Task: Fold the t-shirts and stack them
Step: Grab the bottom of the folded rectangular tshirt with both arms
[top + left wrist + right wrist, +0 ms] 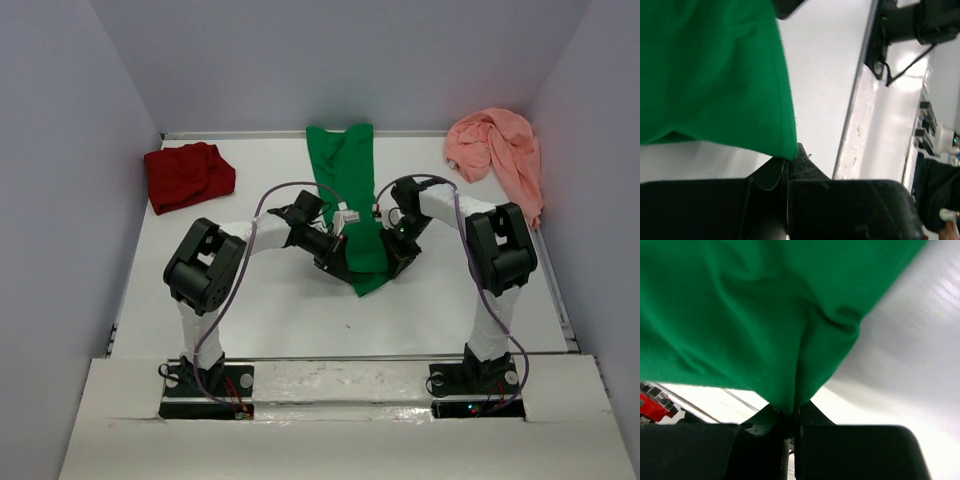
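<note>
Green t-shirt [343,175]: lying as a narrow strip down the middle of the worktop [260,310], already folded lengthwise by the look of it. Long axis runs straight out from both hands toward the far wall; near end is lifted slightly at the hands, the remainder is flat on the worktop.

Left hand [789,167]: fingers together, clamped on the hem at the near-left corner. Cloth is seen pinched at the fingertips in the wrist view, hanging up and to the left of them.

Right hand [794,412]: fingers together, clamped on a bunched fold at the near-right corner; cloth spreads above and to both sides of the tips.

Both hands are side by side, near each other, approx. level, each on its own corner. Neither is nearer the strip's far end.

Judgement: near end is set to be carried forward, away from the hands, along the long axis for the crosswise fold. Risk: bunching at the right-hand grip may give an uneven edge.

Dark red t-shirt [188,176]: crumpled, well apart, beyond and left of the left hand. Salmon-pink t-shirt [497,150]: crumpled, well apart, beyond and right of the right hand. Neither folded.
</note>
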Robot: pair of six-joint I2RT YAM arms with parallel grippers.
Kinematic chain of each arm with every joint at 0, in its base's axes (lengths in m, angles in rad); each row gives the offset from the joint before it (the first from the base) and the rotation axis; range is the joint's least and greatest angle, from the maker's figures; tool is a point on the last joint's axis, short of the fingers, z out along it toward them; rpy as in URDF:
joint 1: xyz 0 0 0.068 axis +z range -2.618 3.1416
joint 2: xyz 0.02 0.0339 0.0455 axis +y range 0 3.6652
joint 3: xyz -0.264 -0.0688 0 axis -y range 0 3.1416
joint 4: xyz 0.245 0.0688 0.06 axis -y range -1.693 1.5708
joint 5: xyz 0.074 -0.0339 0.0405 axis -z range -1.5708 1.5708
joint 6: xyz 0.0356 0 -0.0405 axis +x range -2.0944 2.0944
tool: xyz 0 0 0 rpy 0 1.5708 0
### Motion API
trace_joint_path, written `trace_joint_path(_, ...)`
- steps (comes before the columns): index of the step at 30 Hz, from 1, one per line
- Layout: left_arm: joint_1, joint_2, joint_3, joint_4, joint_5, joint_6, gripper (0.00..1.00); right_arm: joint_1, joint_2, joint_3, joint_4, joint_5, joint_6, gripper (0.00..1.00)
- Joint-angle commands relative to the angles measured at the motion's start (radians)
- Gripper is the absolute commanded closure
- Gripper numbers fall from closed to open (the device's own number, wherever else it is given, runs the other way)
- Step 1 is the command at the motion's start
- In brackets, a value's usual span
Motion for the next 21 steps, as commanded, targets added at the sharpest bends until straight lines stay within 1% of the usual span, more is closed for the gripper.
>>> trace_joint_path(1,-0.039,0.005,0.048,-0.117,0.155,0.095,1.00,-0.012,-0.025,0.050,-0.068,0.128,0.008,1.00)
trace_joint_path(3,-0.054,0.008,0.053,-0.148,0.204,0.122,1.00,-0.021,-0.031,0.059,-0.069,0.155,0.017,1.00)
trace_joint_path(4,-0.072,0.017,0.064,-0.170,0.218,0.167,1.00,-0.030,-0.031,0.074,-0.069,0.163,0.019,1.00)
trace_joint_path(5,-0.083,0.025,0.073,-0.232,0.242,0.202,1.00,-0.030,-0.034,0.083,-0.069,0.165,0.020,1.00)
trace_joint_path(6,-0.094,0.036,0.085,-0.278,0.250,0.243,1.00,-0.041,-0.034,0.094,-0.071,0.169,0.023,0.92)
trace_joint_path(7,-0.114,0.056,0.110,-0.349,0.256,0.277,1.00,-0.052,-0.037,0.114,-0.068,0.169,0.025,0.75)
trace_joint_path(8,-0.121,0.066,0.120,-0.386,0.270,0.349,1.00,-0.052,-0.048,0.125,-0.063,0.168,0.031,0.61)
trace_joint_path(9,-0.126,0.076,0.131,-0.418,0.276,0.382,1.00,-0.062,-0.054,0.135,-0.057,0.171,0.034,0.51)
trace_joint_path(10,-0.128,0.082,0.137,-0.434,0.281,0.396,0.97,-0.062,-0.060,0.145,-0.053,0.177,0.037,0.47)
trace_joint_path(11,-0.129,0.088,0.140,-0.438,0.282,0.400,0.93,-0.062,-0.065,0.154,-0.051,0.180,0.037,0.37)
trace_joint_path(12,-0.131,0.090,0.139,-0.437,0.278,0.399,0.88,-0.062,-0.066,0.175,-0.054,0.178,0.037,0.36)
trace_joint_path(13,-0.129,0.096,0.133,-0.431,0.272,0.397,0.70,-0.072,-0.066,0.185,-0.063,0.168,0.037,0.36)
trace_joint_path(14,-0.129,0.097,0.131,-0.428,0.260,0.396,0.58,-0.072,-0.065,0.191,-0.069,0.160,0.034,0.36)
trace_joint_path(15,-0.129,0.100,0.127,-0.415,0.250,0.380,0.48,-0.072,-0.056,0.204,-0.083,0.146,0.034,0.35)
trace_joint_path(16,-0.129,0.100,0.105,-0.394,0.237,0.353,0.32,-0.072,-0.053,0.206,-0.083,0.142,0.037,0.35)
trace_joint_path(17,-0.129,0.100,0.095,-0.339,0.220,0.321,0.26,-0.072,-0.053,0.205,-0.083,0.139,0.034,0.35)
trace_joint_path(18,-0.129,0.103,0.090,-0.334,0.207,0.313,0.19,-0.072,-0.048,0.206,-0.086,0.139,0.032,0.35)
trace_joint_path(19,-0.129,0.111,0.091,-0.336,0.200,0.313,0.14,-0.072,-0.047,0.205,-0.086,0.140,0.032,0.35)
trace_joint_path(21,-0.129,0.116,0.091,-0.336,0.183,0.305,0.11,-0.072,-0.051,0.206,-0.083,0.140,0.026,0.35)
